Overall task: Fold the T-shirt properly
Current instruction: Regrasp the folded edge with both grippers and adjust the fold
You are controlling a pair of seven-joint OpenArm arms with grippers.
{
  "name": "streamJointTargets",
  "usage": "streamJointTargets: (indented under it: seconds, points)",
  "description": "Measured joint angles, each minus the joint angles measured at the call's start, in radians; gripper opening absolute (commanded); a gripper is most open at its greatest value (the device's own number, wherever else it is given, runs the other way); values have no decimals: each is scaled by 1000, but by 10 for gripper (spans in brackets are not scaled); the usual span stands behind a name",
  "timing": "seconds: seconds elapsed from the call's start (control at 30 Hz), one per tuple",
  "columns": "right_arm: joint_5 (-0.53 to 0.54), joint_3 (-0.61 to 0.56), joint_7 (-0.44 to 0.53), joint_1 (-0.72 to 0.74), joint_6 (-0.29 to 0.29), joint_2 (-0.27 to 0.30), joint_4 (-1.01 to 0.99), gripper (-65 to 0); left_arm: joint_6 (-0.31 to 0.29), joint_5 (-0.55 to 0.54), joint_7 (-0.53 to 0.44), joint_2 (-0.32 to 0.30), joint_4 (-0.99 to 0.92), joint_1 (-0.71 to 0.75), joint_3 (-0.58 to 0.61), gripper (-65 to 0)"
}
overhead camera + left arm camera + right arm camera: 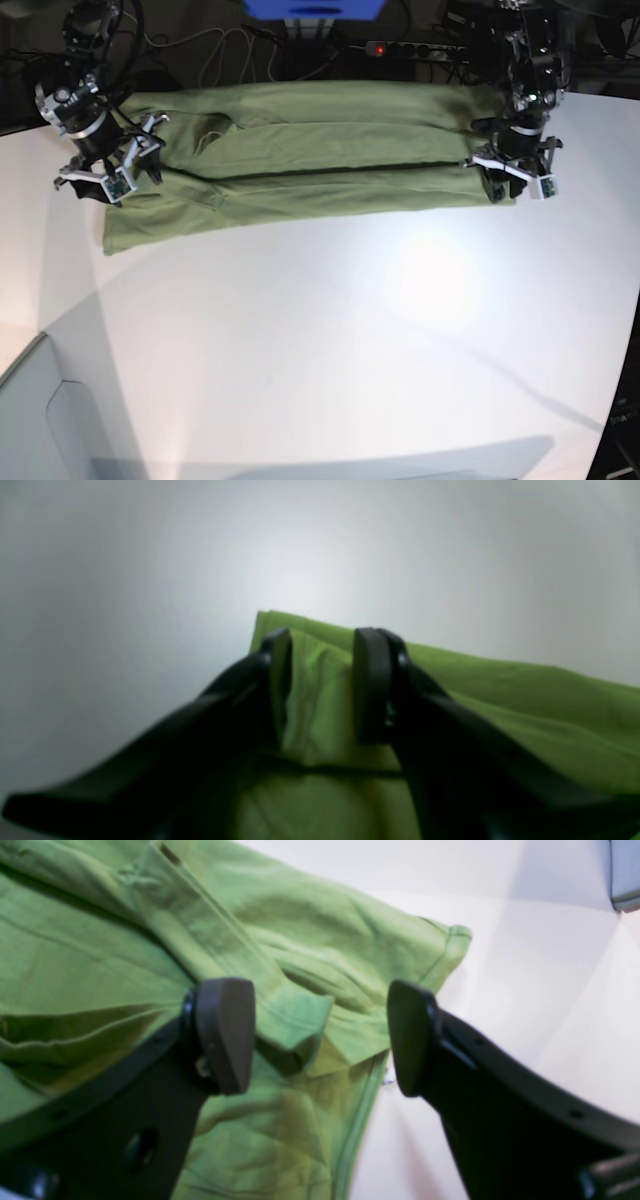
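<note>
The olive-green T-shirt (300, 160) lies folded into a long band across the far side of the white table (350, 330). At its right end my left gripper (515, 185) points down onto the cloth. In the left wrist view a bunched ridge of the T-shirt (500, 700) fills the narrow gap of the left gripper (325, 680), whose fingers press on it. At the shirt's left end my right gripper (110, 175) hovers over the cloth. The right wrist view shows this gripper (317, 1037) wide open above a hemmed sleeve edge of the T-shirt (310, 925), gripping nothing.
Cables, a power strip (400, 48) with a red light and a blue object (315, 8) lie behind the table's far edge. A grey panel (60, 420) sits at the near left corner. A grey object (625, 875) shows at the right wrist view's top right.
</note>
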Motion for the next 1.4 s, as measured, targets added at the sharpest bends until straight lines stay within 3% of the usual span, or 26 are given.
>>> streamJointTargets:
  seconds: [0.07, 0.23, 0.77, 1.1, 1.4]
  points:
    - [1, 0, 1, 0, 0, 0, -4, -253, 0, 0, 0, 0, 0, 2, -1, -478]
    - [0, 0, 0, 1, 0, 0, -34, -253, 0, 0, 0, 0, 0, 2, -2, -650]
    - [0, 0, 0, 17, 0, 0, -34, -253, 6, 1, -8, 2, 174, 112, -6, -650]
    - [0, 0, 0, 14, 0, 0, -34, -253, 5, 0, -7, 31, 172, 153, -66, -650]
    - [0, 0, 0, 14, 0, 0, -34, -253, 1, 4, -8, 19, 175, 151, -65, -650]
